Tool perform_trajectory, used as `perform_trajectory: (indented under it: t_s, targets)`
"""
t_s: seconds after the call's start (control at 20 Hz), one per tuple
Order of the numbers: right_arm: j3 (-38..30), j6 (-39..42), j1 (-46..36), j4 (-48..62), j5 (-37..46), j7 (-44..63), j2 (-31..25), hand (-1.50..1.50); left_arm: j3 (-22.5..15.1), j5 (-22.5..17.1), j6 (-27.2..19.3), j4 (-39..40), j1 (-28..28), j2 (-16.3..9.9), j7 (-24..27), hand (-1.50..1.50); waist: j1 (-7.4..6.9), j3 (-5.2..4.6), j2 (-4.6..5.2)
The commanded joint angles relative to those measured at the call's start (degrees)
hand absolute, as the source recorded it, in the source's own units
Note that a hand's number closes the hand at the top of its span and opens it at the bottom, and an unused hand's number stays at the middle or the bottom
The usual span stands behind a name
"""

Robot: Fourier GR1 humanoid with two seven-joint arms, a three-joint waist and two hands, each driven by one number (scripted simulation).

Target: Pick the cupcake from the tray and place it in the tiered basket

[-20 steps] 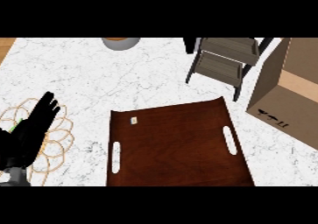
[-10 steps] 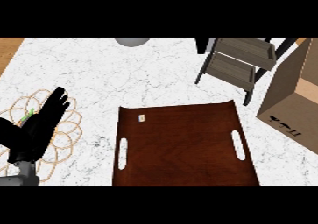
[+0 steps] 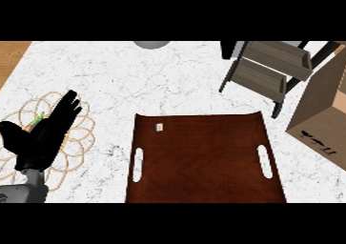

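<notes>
White marble counter [image 3: 168, 81] — bears all items. Brown tray [image 3: 203, 162], centre, with a slot handle on each side. Cardboard box [image 3: 330, 114], right edge. Tiered basket [image 3: 270, 71], upper right, on dark legs, just beside the box. Woven wire trivet [image 3: 76, 138], left. Left hand [image 3: 45, 133] — over the trivet, fingers straight, holding nothing. Grey round object [image 3: 152, 44], top edge, partly cut off. Small pale item [image 3: 159, 127] on the tray's upper left, possibly the cupcake; too small to tell.

Brown tray [image 3: 203, 162] at centre; tiered basket [image 3: 270, 71] at one o'clock; cardboard box [image 3: 330, 119] at three; open left hand [image 3: 45, 133] at nine.
</notes>
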State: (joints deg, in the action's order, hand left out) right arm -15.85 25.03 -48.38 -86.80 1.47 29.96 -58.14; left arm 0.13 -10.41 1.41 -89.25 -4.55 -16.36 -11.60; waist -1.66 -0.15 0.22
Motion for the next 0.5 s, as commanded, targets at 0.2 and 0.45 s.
perform_trajectory:
  t_s: [0.2, 0.45]
  targets:
    - [10.79, -2.14, -14.96, 6.65, 4.44, 7.96, 7.46, 1.5, 0.44, 0.4, 0.16, -1.11, 0.35, 0.67, -1.68, 0.0, 0.33, 0.05, -0.1]
    - [14.26, -3.66, -20.17, 14.22, 9.58, 8.76, 12.11, 1.5, 1.41, 0.89, 1.53, 1.28, -0.5, 0.02, 0.03, 0.0, 0.3, 0.05, -0.01]
